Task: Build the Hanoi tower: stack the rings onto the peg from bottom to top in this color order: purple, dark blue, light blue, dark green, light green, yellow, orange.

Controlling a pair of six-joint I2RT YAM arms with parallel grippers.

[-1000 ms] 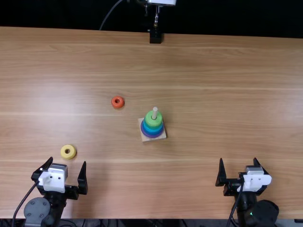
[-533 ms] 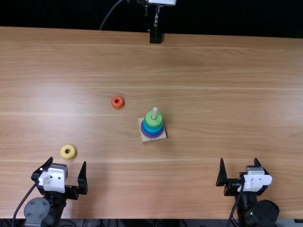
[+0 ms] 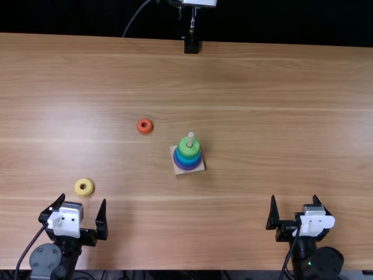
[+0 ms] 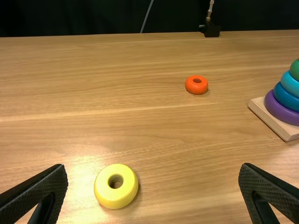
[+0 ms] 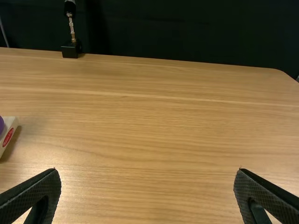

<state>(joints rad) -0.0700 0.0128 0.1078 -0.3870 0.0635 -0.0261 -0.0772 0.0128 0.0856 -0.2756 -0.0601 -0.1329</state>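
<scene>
Over the table's near edge, my left gripper [image 3: 83,211] stands open, just nearer than the yellow ring [image 3: 84,187]. In the left wrist view my left gripper [image 4: 153,186] has the yellow ring [image 4: 104,194] between and beyond its fingers, untouched. My right gripper [image 3: 294,207], open and holding nothing, is at the near right; its own wrist view shows the gripper [image 5: 147,191] too. An orange ring [image 3: 141,129] lies flat, left of the peg [image 3: 190,140]. On the peg's wooden base [image 3: 197,168] are purple, blue and green rings, with light green [image 3: 186,150] on top.
The wooden table [image 3: 280,116] has a small black mount [image 3: 191,45] at its far edge, behind the peg. A cable [image 3: 135,17] hangs beyond that edge against a dark backdrop.
</scene>
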